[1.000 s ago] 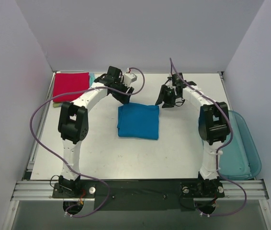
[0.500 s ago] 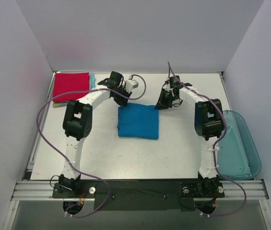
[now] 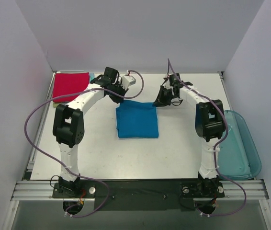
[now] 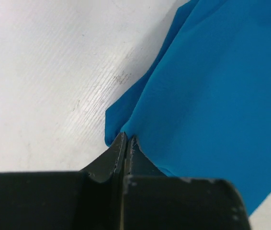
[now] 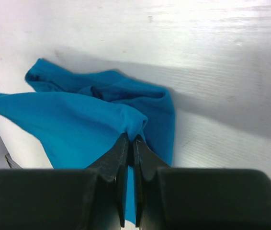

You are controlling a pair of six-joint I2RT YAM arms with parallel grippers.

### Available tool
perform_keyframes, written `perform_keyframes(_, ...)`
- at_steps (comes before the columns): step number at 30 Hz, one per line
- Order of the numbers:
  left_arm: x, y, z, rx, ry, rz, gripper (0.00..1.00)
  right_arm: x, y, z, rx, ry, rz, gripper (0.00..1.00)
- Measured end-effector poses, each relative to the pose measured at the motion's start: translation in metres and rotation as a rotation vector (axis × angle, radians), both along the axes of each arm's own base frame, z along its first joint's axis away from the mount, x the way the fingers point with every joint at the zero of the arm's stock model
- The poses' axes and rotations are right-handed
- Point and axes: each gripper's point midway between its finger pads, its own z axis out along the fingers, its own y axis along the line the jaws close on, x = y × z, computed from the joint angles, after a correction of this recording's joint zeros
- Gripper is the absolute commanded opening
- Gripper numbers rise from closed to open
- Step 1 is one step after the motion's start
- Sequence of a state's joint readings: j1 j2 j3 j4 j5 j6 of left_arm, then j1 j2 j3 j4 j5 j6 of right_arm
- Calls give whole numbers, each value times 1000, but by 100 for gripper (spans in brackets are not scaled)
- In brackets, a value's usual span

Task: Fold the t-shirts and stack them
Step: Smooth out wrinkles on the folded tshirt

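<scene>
One blue t-shirt [image 3: 137,120], far corners pinched by my left gripper [image 4: 126,140] and right gripper [image 5: 130,139]; one red t-shirt [image 3: 70,85], one bin [image 3: 243,148] aside.

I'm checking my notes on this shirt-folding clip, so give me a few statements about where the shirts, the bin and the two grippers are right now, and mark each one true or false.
1. The left gripper and the right gripper are each shut on a far corner of the blue shirt. True.
2. The red shirt lies in the bin. False: it lies at the far left corner of the table; the bin sits at the right edge.
3. The blue shirt is folded, near the table's middle. True.
4. The blue shirt lies on top of the red shirt. False: they lie apart.
</scene>
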State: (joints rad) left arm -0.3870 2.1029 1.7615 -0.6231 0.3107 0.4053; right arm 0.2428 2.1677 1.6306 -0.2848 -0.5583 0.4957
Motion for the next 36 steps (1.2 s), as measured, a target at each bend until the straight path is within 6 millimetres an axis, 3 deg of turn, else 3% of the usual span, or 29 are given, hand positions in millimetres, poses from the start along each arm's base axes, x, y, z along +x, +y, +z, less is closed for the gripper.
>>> perform_keyframes(4,-8,9,38,2,-47,13,0,0,12,18,31,-44,29,0)
perform_keyframes(7,-15,17,46,18,-35,32,0,-1,24,25,52,-60,59,0)
perform_keyframes(10,-22,28,39,52,11,58,0,-2,36,31,64,-73,84,2)
perform_keyframes(13,-24,40,32,71,47,99,0,1,49,40,74,-98,107,32)
perform_keyframes(15,-22,49,27,81,63,133,0,7,56,44,78,-115,110,39)
perform_keyframes(19,-12,66,9,105,86,185,0,12,61,34,59,-113,106,41)
perform_keyframes(24,-9,77,-25,144,132,220,0,15,40,17,-14,-80,51,40)
perform_keyframes(27,-16,85,-44,181,164,244,0,15,28,13,-65,-91,34,33)
perform_keyframes(32,-21,94,-52,197,185,262,0,-16,34,14,-90,-94,90,37)
perform_keyframes(36,-21,93,-49,185,179,258,0,-69,38,4,-110,-53,151,43)
